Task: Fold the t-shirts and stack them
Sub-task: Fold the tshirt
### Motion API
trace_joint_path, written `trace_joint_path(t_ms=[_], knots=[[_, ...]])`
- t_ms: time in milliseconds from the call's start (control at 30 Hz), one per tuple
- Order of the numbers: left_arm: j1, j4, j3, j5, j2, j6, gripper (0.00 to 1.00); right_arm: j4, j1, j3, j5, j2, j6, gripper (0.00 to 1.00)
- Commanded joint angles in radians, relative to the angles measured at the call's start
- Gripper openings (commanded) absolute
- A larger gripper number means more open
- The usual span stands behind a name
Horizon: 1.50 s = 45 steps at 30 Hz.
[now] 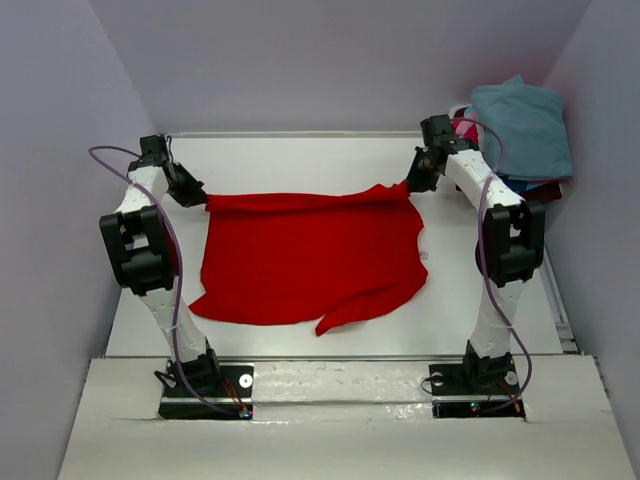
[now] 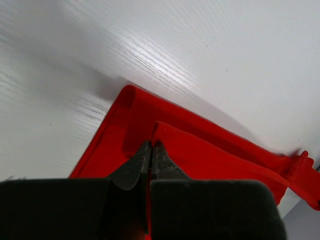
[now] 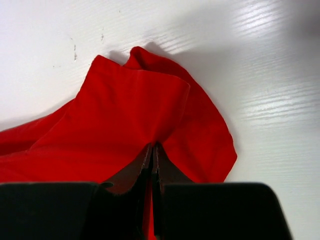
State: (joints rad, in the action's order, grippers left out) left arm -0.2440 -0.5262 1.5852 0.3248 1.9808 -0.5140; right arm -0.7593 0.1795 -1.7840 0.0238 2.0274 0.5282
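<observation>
A bright red t-shirt (image 1: 305, 255) lies spread across the middle of the white table (image 1: 300, 160), its far edge lifted and stretched between the two arms. My left gripper (image 1: 200, 197) is shut on the shirt's far left corner; the left wrist view has the red t-shirt (image 2: 200, 155) pinched between my closed left gripper (image 2: 151, 147). Over on the far right corner, my right gripper (image 1: 410, 183) is shut too. From the right wrist, the red t-shirt (image 3: 125, 115) bunches up out of the closed right gripper (image 3: 154, 148). More t-shirts (image 1: 520, 130) sit piled at the back right, teal-blue on top.
The pile at the back right shows pink, blue and dark maroon cloth (image 1: 530, 186) under the teal one, close behind the right arm. Grey walls (image 1: 60, 150) close in the table on the left, back and right. Both arm bases (image 1: 205, 385) stand at the near edge.
</observation>
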Motion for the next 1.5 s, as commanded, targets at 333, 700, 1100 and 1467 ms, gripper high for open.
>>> trace_joint_path(t_ms=[333, 700, 1100, 1467], knots=[[-0.006, 0.029, -0.068, -0.015, -0.086, -0.004, 0.06, -0.049, 0.011, 0.054, -0.016, -0.056, -0.022, 0.07], [-0.006, 0.035, -0.087, -0.004, -0.085, -0.017, 0.06, -0.094, 0.011, 0.078, -0.056, -0.036, -0.062, 0.07], [-0.006, 0.086, -0.186, 0.031, -0.12, -0.044, 0.06, -0.124, 0.011, 0.109, -0.091, -0.03, -0.089, 0.07], [-0.006, 0.109, -0.243, 0.028, -0.161, -0.06, 0.3, -0.141, 0.02, 0.141, -0.101, -0.027, -0.119, 0.07]])
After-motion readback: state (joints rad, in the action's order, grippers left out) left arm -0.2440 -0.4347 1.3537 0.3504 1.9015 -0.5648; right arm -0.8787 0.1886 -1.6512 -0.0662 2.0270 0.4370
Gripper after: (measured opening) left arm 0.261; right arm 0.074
